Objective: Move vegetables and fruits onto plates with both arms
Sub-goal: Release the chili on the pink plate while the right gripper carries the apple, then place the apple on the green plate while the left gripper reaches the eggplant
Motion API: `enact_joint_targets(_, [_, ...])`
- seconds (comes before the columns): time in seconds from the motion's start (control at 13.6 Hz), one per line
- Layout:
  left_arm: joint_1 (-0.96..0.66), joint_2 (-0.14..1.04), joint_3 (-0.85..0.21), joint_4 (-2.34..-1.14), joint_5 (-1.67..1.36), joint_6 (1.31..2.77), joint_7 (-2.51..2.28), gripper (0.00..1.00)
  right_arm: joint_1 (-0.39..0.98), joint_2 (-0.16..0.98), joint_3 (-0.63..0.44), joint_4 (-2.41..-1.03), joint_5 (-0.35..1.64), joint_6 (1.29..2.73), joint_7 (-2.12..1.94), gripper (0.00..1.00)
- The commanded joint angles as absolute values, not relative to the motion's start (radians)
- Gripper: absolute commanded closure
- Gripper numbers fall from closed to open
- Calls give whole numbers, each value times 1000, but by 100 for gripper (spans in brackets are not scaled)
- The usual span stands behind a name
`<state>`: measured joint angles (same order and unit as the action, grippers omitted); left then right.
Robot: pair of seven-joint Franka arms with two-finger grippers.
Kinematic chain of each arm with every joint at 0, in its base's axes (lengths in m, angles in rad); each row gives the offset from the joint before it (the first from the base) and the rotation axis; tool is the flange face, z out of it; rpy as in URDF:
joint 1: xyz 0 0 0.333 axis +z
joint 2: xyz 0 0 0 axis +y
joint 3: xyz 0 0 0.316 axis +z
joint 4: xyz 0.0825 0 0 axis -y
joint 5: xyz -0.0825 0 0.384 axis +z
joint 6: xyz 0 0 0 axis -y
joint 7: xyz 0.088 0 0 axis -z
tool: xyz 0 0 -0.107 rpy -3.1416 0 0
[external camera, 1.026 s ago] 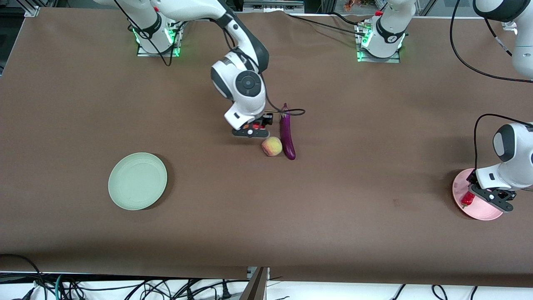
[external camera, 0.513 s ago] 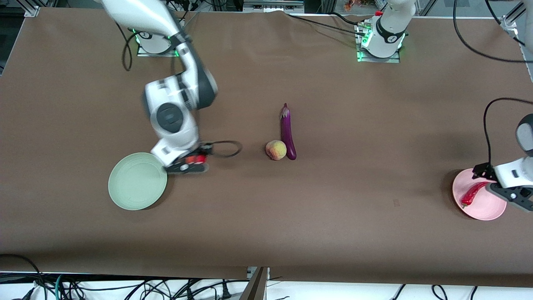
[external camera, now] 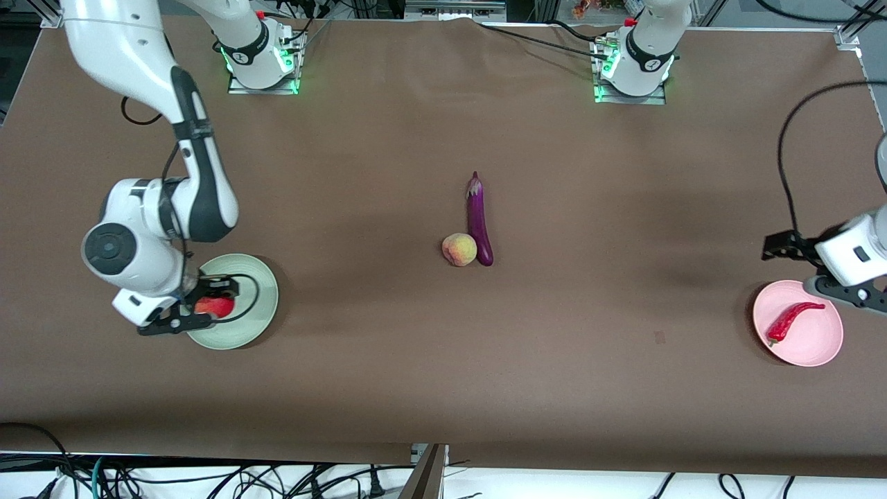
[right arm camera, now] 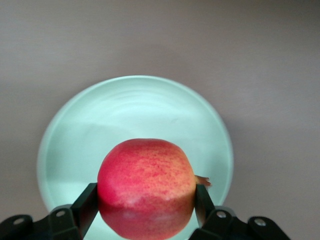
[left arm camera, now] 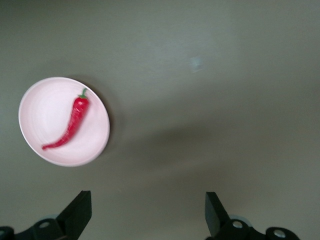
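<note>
**Red fruit held over green plate, chili lying on pink plate**

I am seeing the brown table (external camera: 554, 388) carrying two plates, one at each end. The right gripper (external camera: 181, 313) is hanging over the green plate (external camera: 260, 312), pinching the red fruit (right arm camera: 146, 187). The left gripper (left arm camera: 145, 215) is hovering with fingers spread beside the pink plate (external camera: 824, 346), where the chili pepper (external camera: 790, 321) is lying. Mid-table, the eggplant (external camera: 478, 218) is touching the peach (external camera: 459, 249).

We see the counter (external camera: 554, 360) evenly and brightly lit from overhead, with soft shadows hugging the green plate (external camera: 260, 305) and both arms. Our wrist views are slightly soft and dimmer.
</note>
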<state>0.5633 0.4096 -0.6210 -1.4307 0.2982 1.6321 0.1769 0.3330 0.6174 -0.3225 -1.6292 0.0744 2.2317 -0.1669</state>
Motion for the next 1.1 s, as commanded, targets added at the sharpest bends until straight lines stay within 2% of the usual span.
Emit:
enact_joint_targets(0.0, [537,379,-669,-1353,284,1507,71,0,295,650,-305,-1621,83,2278,-230,75])
enact_joint_targets(0.15, [511,368,-672,-1338,278,1468,66,0,282,661,-302,-1629,84,2278,-238,75])
enact_joint_targets(0.44, [436,371,-658,-1341,168,1480,-7,0,267,684,-302,-1638,92,2278,-265,71])
enact_joint_targets(0.51, [396,376,-655,-1353,135,1497,-78,0,267,690,-302,-1637,92,2278,-265,59])
enact_joint_targets(0.66, [327,391,-649,-1393,111,1576,-252,0,262,690,-302,-1631,98,2279,-264,2])
enact_joint_targets(1.03, [180,435,-649,-1619,78,1866,-460,0,278,661,-299,-1577,228,2234,-262,0])
